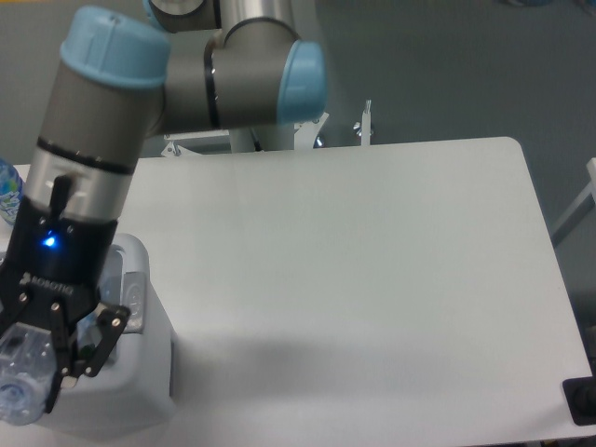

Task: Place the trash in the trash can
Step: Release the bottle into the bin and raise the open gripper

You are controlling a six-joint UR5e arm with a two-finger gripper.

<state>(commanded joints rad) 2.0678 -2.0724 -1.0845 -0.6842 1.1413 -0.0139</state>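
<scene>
tool [28, 368]: clenched on plastic bottle [20, 372] | over trash can [140, 372] | bottle likely light, crushable, slick; mid-body hold suits

The desk [372, 279] lies bare from the bin [149, 372] rightward, wide room for a pincer there. At the left, the arm [84, 186] and pincer [42, 368] holding the bottle [20, 372] cover the bin's opening. A blue-label bottle [7, 186] stands at the far left edge.
</scene>
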